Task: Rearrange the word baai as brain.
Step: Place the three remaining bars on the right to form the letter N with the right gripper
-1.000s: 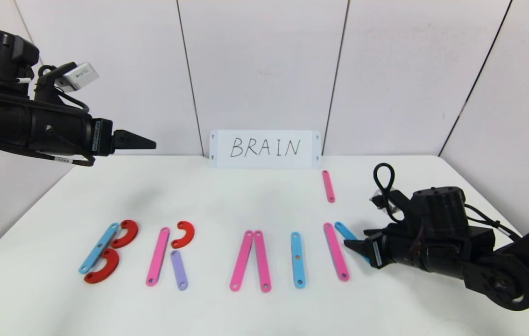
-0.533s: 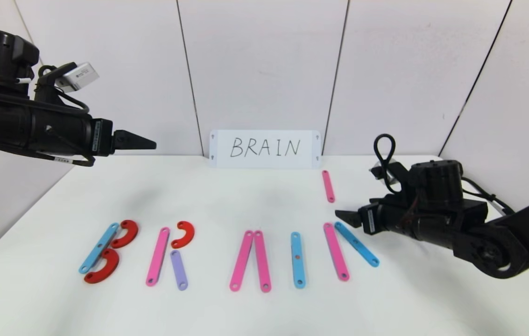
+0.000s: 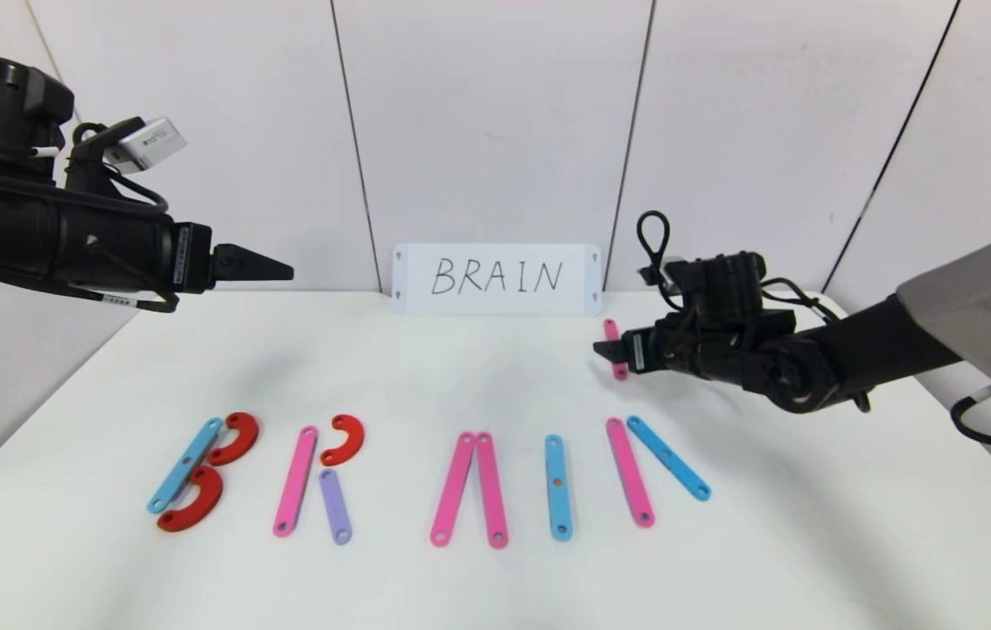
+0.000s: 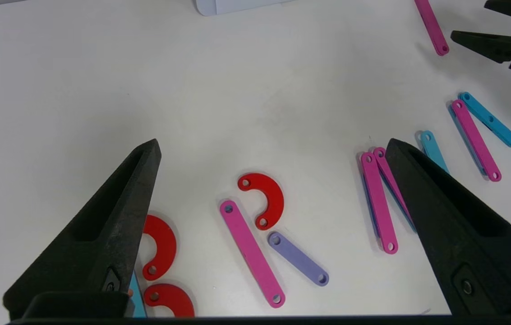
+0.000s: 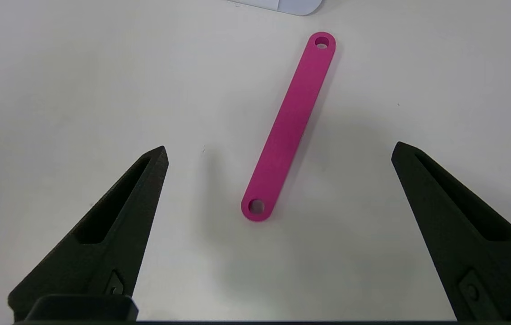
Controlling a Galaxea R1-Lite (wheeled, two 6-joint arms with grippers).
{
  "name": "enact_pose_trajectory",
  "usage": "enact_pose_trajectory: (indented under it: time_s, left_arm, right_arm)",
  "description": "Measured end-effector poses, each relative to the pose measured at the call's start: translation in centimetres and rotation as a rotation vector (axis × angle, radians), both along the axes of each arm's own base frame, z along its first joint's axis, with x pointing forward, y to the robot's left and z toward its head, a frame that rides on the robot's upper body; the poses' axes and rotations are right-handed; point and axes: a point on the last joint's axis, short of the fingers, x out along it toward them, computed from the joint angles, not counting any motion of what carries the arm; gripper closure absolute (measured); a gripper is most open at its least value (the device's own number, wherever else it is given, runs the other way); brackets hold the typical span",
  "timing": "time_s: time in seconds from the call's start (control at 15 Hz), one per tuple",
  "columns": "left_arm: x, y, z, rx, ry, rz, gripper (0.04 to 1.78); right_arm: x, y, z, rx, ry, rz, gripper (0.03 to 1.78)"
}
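The word lies in a row near the table's front: a blue bar (image 3: pixel 185 464) with two red crescents (image 3: pixel 235 437), a pink bar (image 3: pixel 296 480) with a red crescent (image 3: pixel 345 439) and purple bar (image 3: pixel 335 506), two pink bars (image 3: pixel 471 488), a blue bar (image 3: pixel 556 486), then a pink bar (image 3: pixel 630 471) and a blue bar (image 3: pixel 668 458). A loose pink bar (image 3: pixel 615 348) (image 5: pixel 289 124) lies farther back. My right gripper (image 3: pixel 610 350) (image 5: pixel 278 153) is open and empty, just above that bar's near end. My left gripper (image 3: pixel 281 267) is open, parked high at the left.
A white card (image 3: pixel 496 279) with handwritten BRAIN stands against the back wall. The white table (image 3: pixel 478 385) has bare room between the card and the row of letters, and at the right of the last blue bar.
My right gripper has left the blue bar at the row's right end, risen and moved back and left to the loose pink bar. The left arm has not moved.
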Motion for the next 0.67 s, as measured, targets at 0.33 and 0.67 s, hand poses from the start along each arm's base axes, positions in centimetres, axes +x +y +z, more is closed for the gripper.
enact_pose_trajectory:
  time_s: [0.33, 0.67]
  left_arm:
    - [0.0, 0.0, 0.0, 0.0, 0.0, 0.0, 0.08]
    - [0.0, 0.0, 0.0, 0.0, 0.0, 0.0, 0.08]
  right_arm:
    - [2.3, 0.7, -2.2, -0.014, 0.04, -0.004, 0.08]
    - [2.9, 0.9, -3.4, -0.024, 0.052, -0.014, 0.51]
